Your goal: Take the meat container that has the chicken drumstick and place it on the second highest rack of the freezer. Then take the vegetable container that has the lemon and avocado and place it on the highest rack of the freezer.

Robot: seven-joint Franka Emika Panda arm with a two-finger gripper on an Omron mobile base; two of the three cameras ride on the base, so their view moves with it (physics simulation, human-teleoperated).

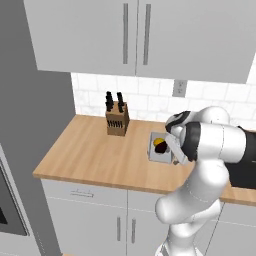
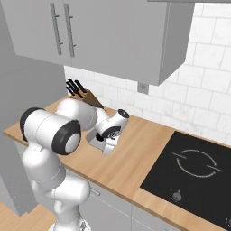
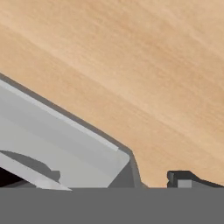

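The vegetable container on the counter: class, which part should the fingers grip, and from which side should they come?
Probably the thin upright rim of the vegetable container, from above, one finger on each side of the wall. It is a shallow open tray lying flat on the counter, too broad to span.

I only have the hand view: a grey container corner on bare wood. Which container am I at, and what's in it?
Observer: In the left base view, the container holds the lemon and the dark avocado.
Operator: Anything nearby that I might hit?
Observer: A knife block stands on the counter to the container's left, apart from it.
Operator: And on the other side?
Observer: The right base view shows a black cooktop set into the counter, well away from the gripper.
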